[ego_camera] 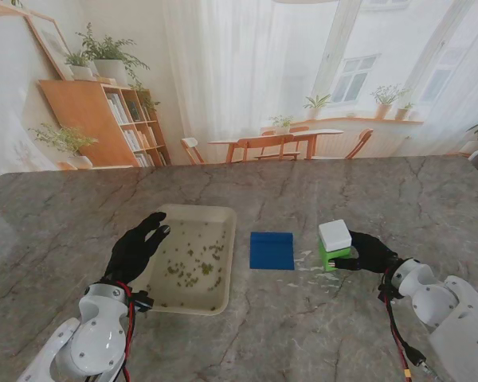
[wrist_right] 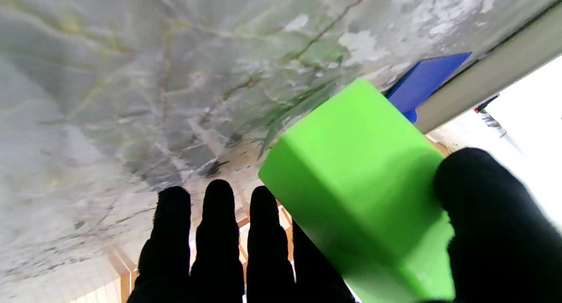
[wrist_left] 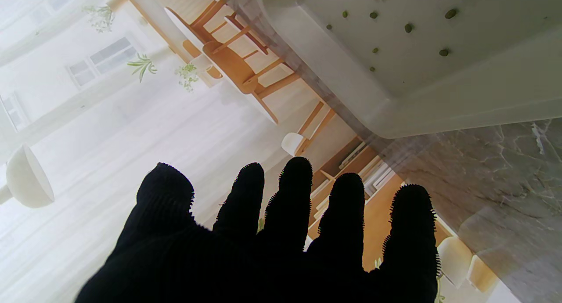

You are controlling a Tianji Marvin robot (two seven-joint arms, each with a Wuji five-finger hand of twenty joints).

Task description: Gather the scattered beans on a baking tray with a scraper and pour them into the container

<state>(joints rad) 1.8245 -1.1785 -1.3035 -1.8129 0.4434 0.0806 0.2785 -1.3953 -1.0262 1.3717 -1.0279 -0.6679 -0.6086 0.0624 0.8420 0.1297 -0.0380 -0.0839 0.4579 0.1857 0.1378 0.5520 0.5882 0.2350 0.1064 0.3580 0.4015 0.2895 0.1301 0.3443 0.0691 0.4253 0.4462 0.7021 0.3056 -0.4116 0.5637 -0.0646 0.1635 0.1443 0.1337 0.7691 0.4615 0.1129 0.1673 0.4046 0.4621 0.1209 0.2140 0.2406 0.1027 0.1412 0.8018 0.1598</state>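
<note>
Small green beans lie scattered in the cream baking tray on the grey marble tabletop. The left robot hand hangs over the tray's left rim, fingers spread, holding nothing. The flat blue scraper lies right of the tray. The right robot hand is closing around the green container with its white top; the hand hides its right side.

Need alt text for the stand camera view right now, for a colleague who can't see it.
Green beans lie scattered in a cream tray, the left hand open at its left edge. Right of it lies a blue scraper; the right hand touches a green container.
</note>
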